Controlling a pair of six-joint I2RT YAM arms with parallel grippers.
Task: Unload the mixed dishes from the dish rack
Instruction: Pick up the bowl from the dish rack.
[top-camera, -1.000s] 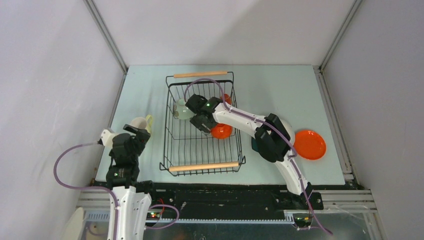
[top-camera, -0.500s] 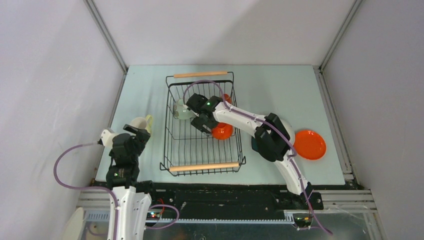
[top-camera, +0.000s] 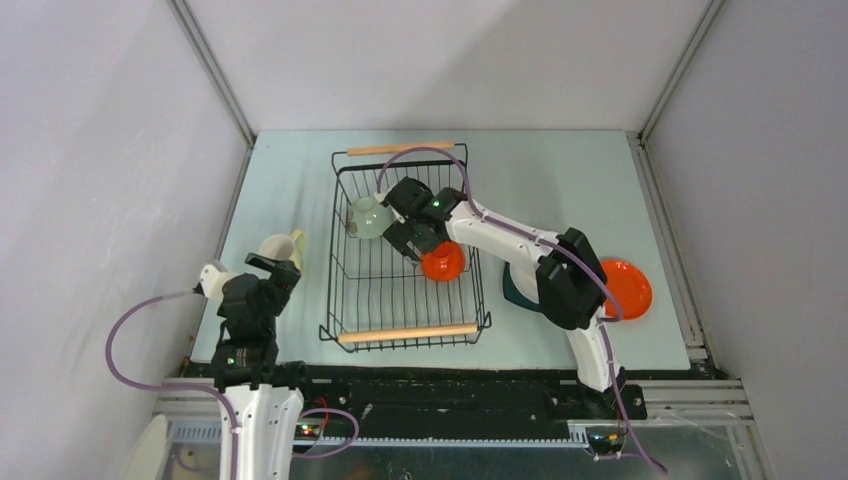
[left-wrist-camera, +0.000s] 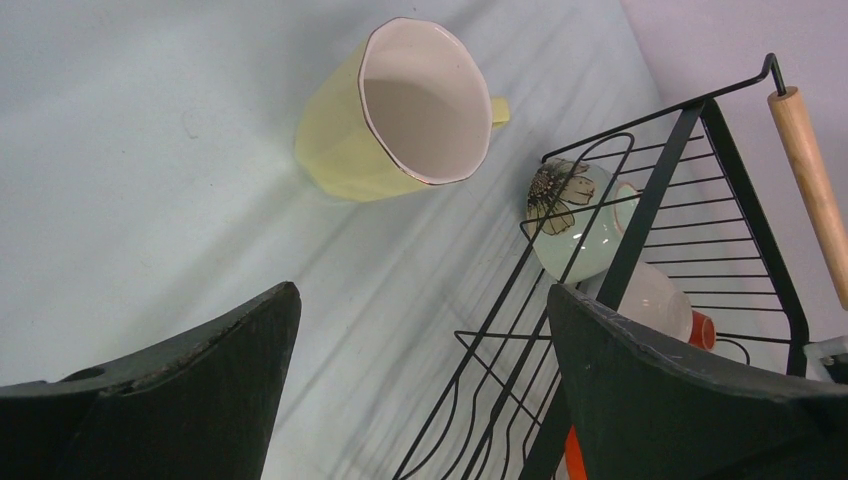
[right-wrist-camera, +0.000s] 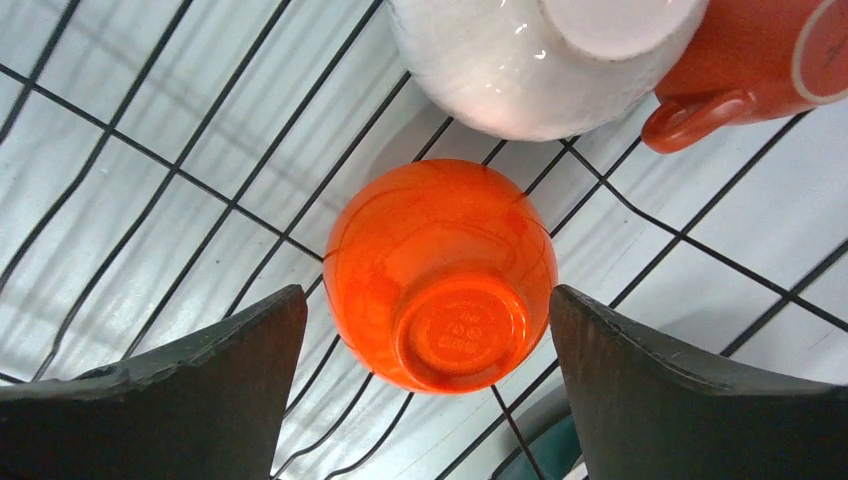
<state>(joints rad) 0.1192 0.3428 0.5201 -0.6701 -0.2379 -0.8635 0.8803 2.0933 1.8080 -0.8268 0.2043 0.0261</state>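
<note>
The black wire dish rack (top-camera: 327, 290) stands mid-table. In it, the right wrist view shows an upturned orange bowl (right-wrist-camera: 440, 275), a white bowl (right-wrist-camera: 540, 60) and a small orange cup (right-wrist-camera: 750, 70). My right gripper (right-wrist-camera: 428, 300) is open, hovering over the orange bowl (top-camera: 443, 262) with a finger on each side, not touching. A pale green flowered bowl (top-camera: 368, 217) lies at the rack's left side. The pale yellow mug (left-wrist-camera: 400, 110) stands on the table left of the rack. My left gripper (left-wrist-camera: 420, 330) is open and empty just short of the mug (top-camera: 280, 247).
An orange plate (top-camera: 622, 288) lies on the table at the right. A dark teal plate (top-camera: 515, 290) lies beside the rack, partly under my right arm. The rack's wooden handles (top-camera: 408, 333) run along its near and far ends. Side walls close in the table.
My right arm has risen slightly and turned a little over the rack. My left arm has barely moved.
</note>
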